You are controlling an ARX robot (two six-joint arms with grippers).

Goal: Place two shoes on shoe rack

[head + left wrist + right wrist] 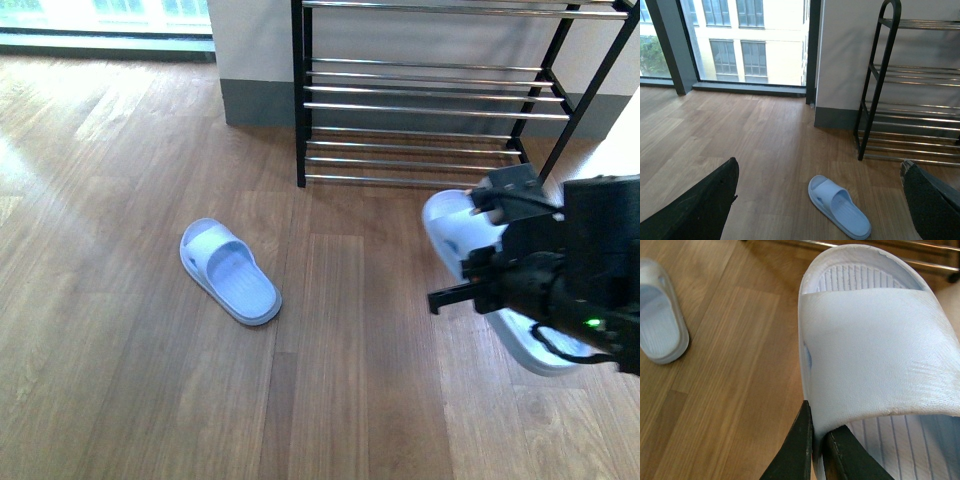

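We've got pale blue slides here, not lace-ups. R arm first: the right gripper (pixel 819 432) is pinched tight on the strap edge of the right slide (pixel 875 355), fingers nearly meeting w/ only the strap between them. We can't tell whether its sole is off the floor (pixel 120 380). That slide sits front-right of us, just short of the shoe rack (pixel 420 110). Its long axis runs diagonally, toe toward the rack's lowest bars, heel back toward our right side. So the rack lies ahead of the toe and a bit left, and we judge the next move goes fwd, approx along the slide's own axis. The left slide (pixel 230 272) lies flat on the floor, well apart, toe pointing away-left, heel back-right. It's nearer the left gripper (pixel 818 164), which hangs wide open w/ nothing in it.
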